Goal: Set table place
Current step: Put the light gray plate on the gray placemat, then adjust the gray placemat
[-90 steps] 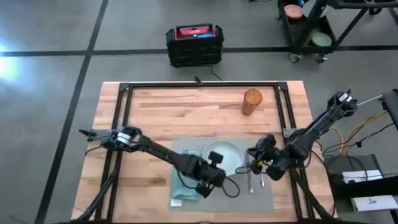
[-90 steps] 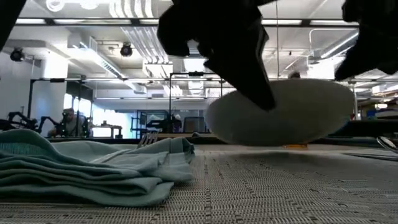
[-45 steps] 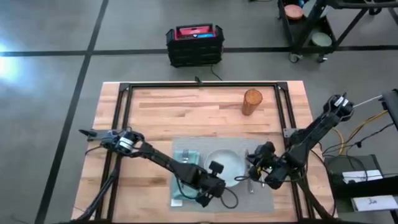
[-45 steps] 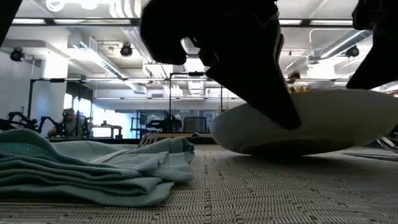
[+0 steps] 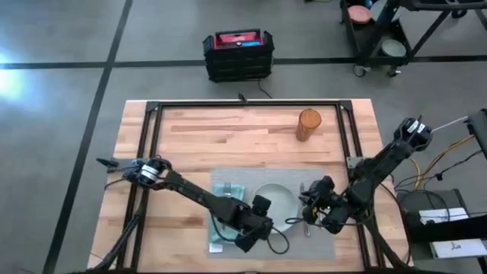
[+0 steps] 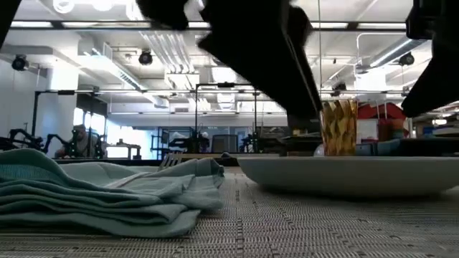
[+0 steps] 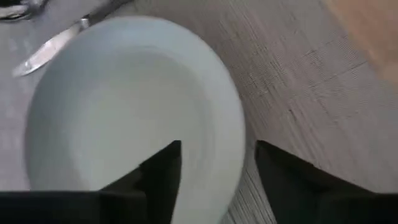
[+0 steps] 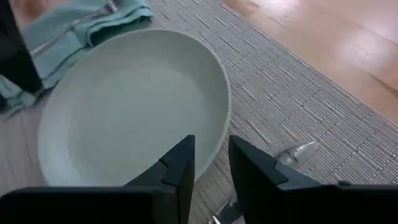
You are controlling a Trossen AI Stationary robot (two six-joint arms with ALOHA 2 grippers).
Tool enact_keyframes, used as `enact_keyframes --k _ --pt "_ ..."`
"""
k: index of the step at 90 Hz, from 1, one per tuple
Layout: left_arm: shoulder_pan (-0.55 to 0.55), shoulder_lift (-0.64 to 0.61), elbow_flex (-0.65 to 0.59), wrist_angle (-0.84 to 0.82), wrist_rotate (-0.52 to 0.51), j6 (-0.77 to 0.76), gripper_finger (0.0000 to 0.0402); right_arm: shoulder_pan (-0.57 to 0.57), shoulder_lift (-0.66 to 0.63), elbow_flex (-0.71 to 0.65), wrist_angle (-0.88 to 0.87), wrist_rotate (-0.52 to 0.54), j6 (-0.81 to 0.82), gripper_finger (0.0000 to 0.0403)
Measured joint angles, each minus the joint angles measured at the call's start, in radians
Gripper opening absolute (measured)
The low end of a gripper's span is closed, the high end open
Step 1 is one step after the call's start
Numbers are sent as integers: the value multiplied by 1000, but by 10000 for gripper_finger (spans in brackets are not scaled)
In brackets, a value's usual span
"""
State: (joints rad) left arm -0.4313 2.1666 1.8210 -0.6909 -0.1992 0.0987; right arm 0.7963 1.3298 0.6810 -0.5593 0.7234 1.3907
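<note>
Pale round ceramic plate point(image 5: 275, 202) lies flat on grey woven placemat point(image 5: 329, 242), lower centre. Left pincer point(image 7: 214, 180) and right pincer point(image 8: 210, 163) both spread astride its rim. Next: withdraw, fetch amber ribbed glass point(image 5: 308, 124).

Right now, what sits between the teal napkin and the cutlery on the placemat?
The pale plate, flat on the grey placemat, lies between the teal napkin and the cutlery. The high view shows this; both grippers flank the plate.
</note>
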Motion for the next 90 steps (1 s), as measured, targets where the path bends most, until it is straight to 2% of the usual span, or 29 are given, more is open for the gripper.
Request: enact_keyframes --k 14,28,36,48,58,65,74,90 --pt "7 -60 0 -95 -57 -27 234 0 -16 0 10 1 -4 84" --pt "54 -161 -42 -221 -127 -107 222 -26 -50 0 -10 1 -4 64" --pt "100 -265 -172 -212 -155 -143 200 -73 -78 1 -60 -24 35 48" --pt "202 -483 -441 -112 -182 -238 149 -193 -114 0 -183 -180 54 24" --pt "304 -659 -659 -22 -179 -332 91 -314 -132 0 -262 -315 -23 9" --pt "371 -753 -777 12 -116 -367 50 -398 -132 -5 -291 -414 -112 2" --pt "437 -819 -910 44 -51 -383 9 -493 -131 -23 -289 -528 -203 1" --pt "487 -823 -1061 201 86 -379 5 -587 -138 -46 -294 -613 -286 0"
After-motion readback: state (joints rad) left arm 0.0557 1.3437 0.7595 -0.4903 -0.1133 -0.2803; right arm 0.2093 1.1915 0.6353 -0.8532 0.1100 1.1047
